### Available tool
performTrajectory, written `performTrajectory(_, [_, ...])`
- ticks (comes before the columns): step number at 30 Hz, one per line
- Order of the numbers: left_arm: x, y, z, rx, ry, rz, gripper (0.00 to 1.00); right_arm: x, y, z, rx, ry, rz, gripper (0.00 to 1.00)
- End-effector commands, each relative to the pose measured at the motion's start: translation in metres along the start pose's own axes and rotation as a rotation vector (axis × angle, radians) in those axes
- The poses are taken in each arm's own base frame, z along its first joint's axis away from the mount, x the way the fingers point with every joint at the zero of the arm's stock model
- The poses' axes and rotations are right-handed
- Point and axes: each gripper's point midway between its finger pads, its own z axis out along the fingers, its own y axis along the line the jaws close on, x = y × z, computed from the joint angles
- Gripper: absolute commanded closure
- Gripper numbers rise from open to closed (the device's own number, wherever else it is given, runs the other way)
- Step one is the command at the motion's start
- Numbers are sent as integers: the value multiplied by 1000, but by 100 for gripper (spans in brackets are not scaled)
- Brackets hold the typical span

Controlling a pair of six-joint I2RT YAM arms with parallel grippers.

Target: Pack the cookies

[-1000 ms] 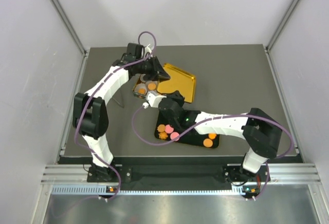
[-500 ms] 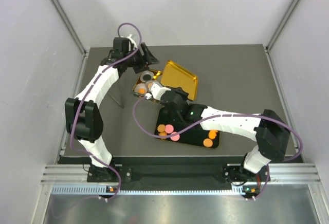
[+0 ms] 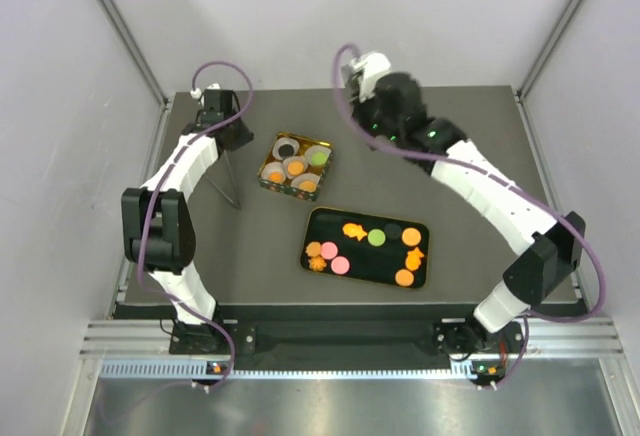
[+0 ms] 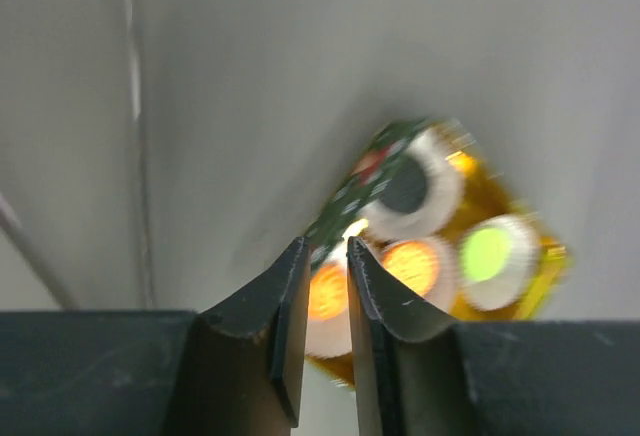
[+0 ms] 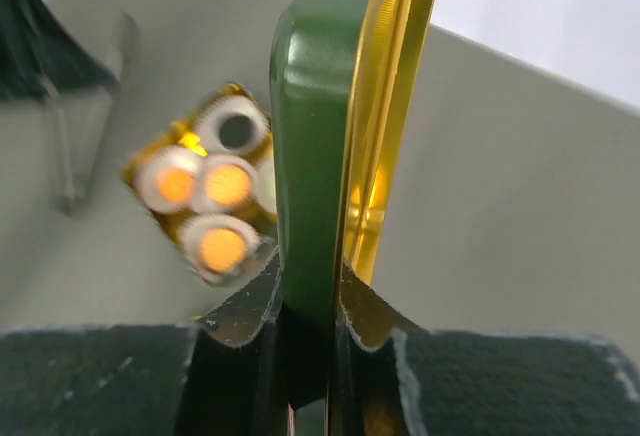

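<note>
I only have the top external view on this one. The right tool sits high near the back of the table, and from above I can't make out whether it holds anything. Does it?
Observer: Yes. In the right wrist view the right tool is clamped on the rim of a green lid with a gold inside, held edge-on to that camera.
Operator: And the left tool? The wrist hides its fingers from above.
Observer: In the left wrist view the left tool is nearly closed, a thin gap between the fingers and nothing in it.
</note>
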Motion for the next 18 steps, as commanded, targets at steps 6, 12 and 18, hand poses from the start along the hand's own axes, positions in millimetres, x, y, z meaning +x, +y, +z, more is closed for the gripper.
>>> performTrajectory(6, [47,33,34,-105,65,-46,78,-33,17,15,-501,-78,586,100])
performTrajectory(12, [81,26,51,-79,135,-66,80,-16,18,33,-640,-81,784,100])
performTrajectory(18, [115,-2,45,-6,166,-95,81,5,5,49,-722,-107,940,100])
